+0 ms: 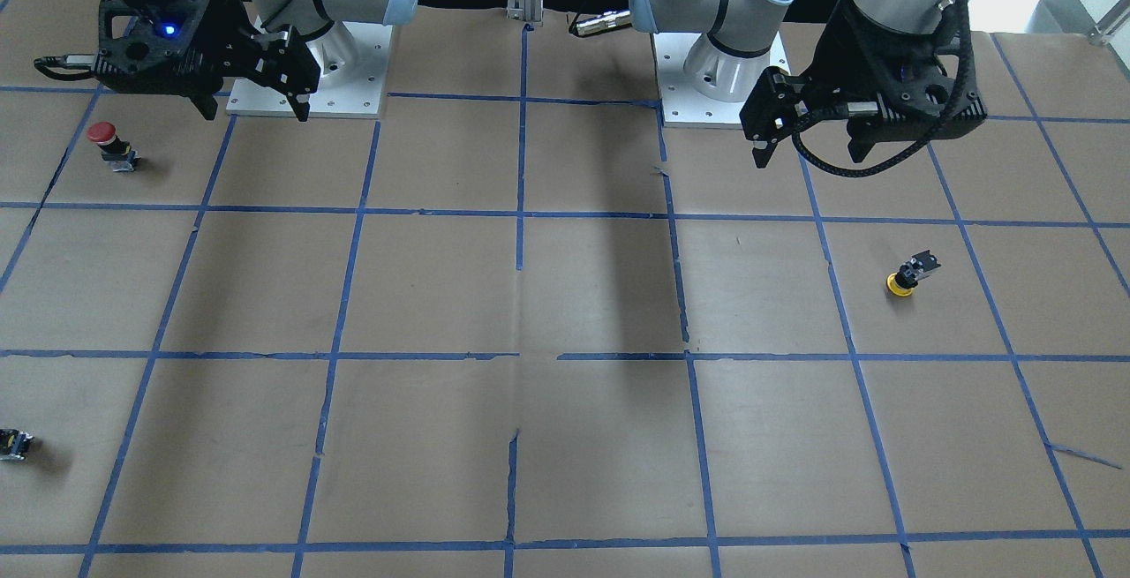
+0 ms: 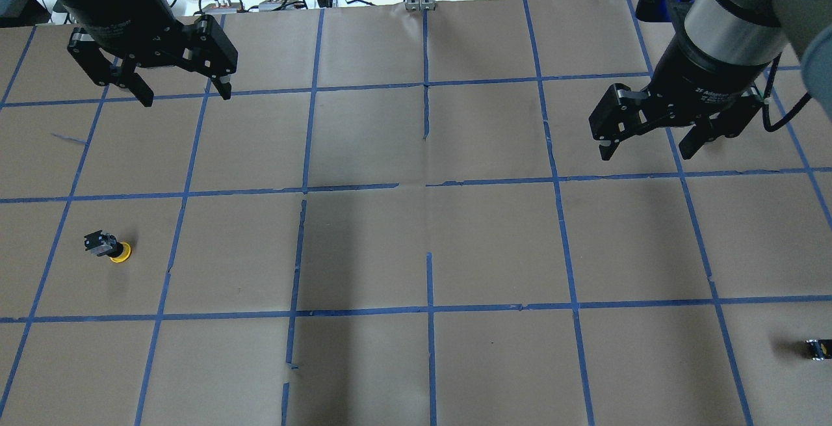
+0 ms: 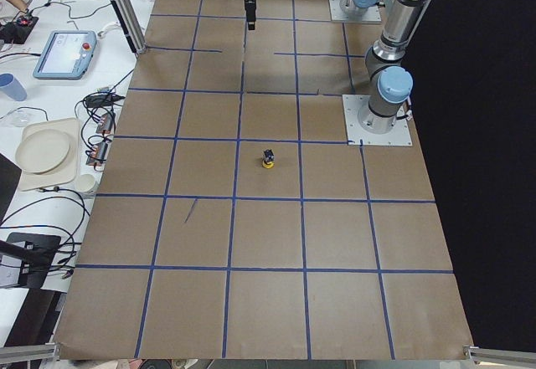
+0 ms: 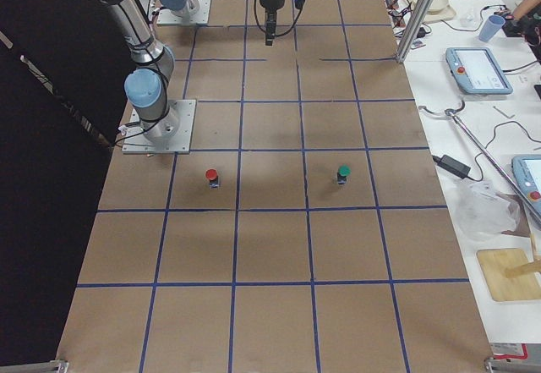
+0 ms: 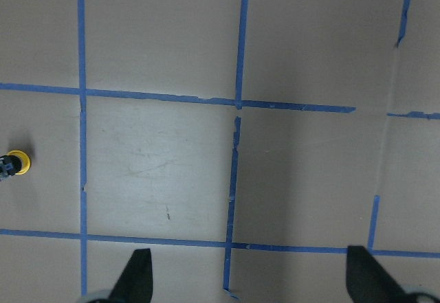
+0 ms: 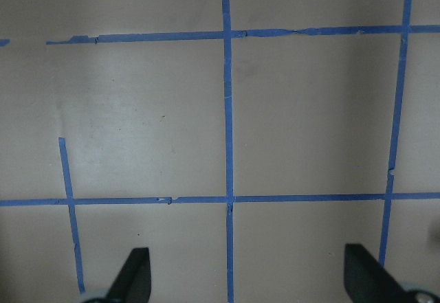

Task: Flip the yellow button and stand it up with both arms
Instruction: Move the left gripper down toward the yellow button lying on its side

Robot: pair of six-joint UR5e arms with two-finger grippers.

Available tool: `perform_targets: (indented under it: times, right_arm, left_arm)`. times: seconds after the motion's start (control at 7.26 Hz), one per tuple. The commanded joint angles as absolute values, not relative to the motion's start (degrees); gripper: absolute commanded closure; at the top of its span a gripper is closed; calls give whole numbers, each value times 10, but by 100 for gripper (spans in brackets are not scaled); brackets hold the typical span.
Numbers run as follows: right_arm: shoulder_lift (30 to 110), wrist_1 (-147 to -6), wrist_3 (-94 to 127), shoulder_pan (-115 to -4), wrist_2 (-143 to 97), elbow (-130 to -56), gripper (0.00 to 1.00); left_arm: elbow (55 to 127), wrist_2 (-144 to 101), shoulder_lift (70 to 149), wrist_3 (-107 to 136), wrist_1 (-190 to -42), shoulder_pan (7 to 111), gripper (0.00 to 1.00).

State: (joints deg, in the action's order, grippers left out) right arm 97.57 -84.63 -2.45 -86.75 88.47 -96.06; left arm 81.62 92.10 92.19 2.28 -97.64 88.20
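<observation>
The yellow button rests upside down on its yellow cap, black body pointing up, on the brown paper. It also shows in the overhead view, the left exterior view and at the left edge of the left wrist view. My left gripper is open and empty, held high and well apart from the button; it also shows in the front-facing view. My right gripper is open and empty above the other half of the table, and shows in the front-facing view.
A red-capped button stands near the right arm's base. A small dark part lies at the overhead view's right edge. A green-capped button shows in the right exterior view. Blue tape lines grid the paper. Benches with gear flank the table.
</observation>
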Motion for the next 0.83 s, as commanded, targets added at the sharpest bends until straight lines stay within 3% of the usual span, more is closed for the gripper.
perform_targets:
  times: [0.0,0.41,0.69]
  right_arm:
    - [976,-846,-25,-867,885,-961,0]
    - [976,-846,-25,-867,885,-961,0]
    - [976,-847,-25,-867,885,-962,0]
  left_arm:
    - [815,925,922,21,-965,916,0]
    - [879,937,897,18,-967,880,0]
    - [938,976,886,-24,-958,742,0]
